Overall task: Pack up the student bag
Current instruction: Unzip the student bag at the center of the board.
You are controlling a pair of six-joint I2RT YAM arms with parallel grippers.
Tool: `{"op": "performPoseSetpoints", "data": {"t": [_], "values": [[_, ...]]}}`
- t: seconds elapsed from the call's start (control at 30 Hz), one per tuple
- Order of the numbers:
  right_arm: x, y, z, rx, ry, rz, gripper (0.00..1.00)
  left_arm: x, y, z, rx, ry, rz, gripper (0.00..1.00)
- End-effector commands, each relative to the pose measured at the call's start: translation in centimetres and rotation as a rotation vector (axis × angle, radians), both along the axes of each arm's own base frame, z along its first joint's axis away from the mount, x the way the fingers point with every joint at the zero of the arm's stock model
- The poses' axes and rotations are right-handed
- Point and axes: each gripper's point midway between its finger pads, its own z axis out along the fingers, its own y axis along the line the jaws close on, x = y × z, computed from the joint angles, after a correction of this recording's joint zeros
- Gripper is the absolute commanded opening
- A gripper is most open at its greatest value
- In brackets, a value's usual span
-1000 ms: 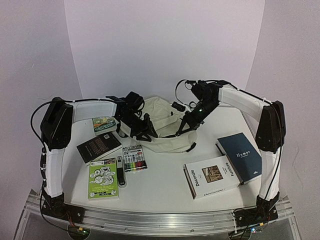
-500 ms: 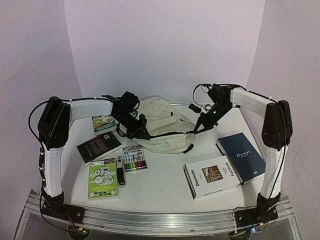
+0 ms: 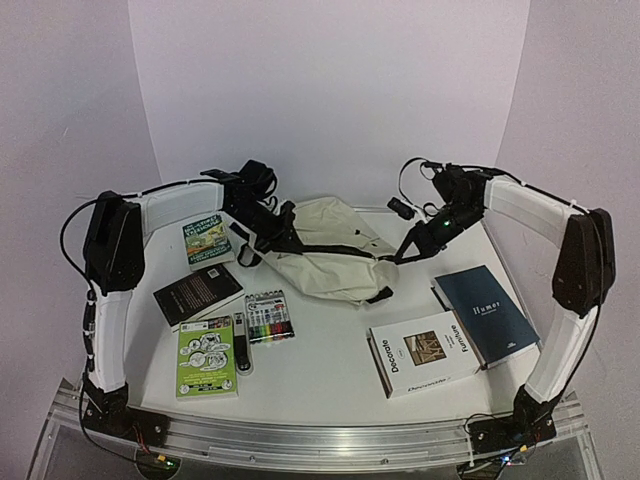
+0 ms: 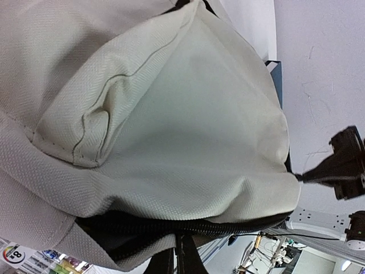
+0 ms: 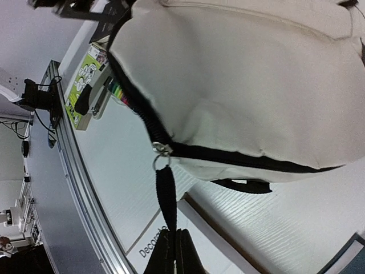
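Toward the far edge of the table [image 3: 330, 350], about midway along it, the bag [image 3: 325, 258] is stretched on its side between the two grippers. Its zip [image 4: 188, 227] shows as a black line across the middle. Whether it gapes, and whether anything is inside, cannot be told.

The left gripper [image 3: 272, 238] is clenched at the bag's left end, close to the zip edge. Its fingertips show at the bottom of the wrist view, but which fold they pinch is unclear. The right gripper [image 3: 408, 254] is at the bag's right end, clamped on the black zip pull [image 5: 166, 194], which runs taut from the slider ring.

Nearer the left edge lie a green book [image 3: 207, 243], a black book [image 3: 197, 292], a booklet [image 3: 207, 356] and a marker pack [image 3: 268, 316]. Toward the right edge a white book [image 3: 425, 352] lies just beside a blue book [image 3: 485, 313].
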Motion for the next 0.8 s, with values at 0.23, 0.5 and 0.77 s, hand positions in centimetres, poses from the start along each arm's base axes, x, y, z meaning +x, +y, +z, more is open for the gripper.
{"op": "performPoseSetpoints", "data": {"t": [0.23,0.5,0.77], "values": [[-0.1,4.3,0.8,-0.01,0.036,-0.027,0.0,-0.9,6.2,4.4,0.021,-0.18,0.033,0.7],[0.5,4.9,-2.2,-0.014,0.136,-0.07,0.0,-4.9,0.6,4.1,0.048,-0.22,-0.109,0.85],[0.6,4.8,-2.6,-0.025,0.143,-0.079,0.0,-5.3,-3.9,1.9,0.048,-0.164,-0.128,0.93]]}}
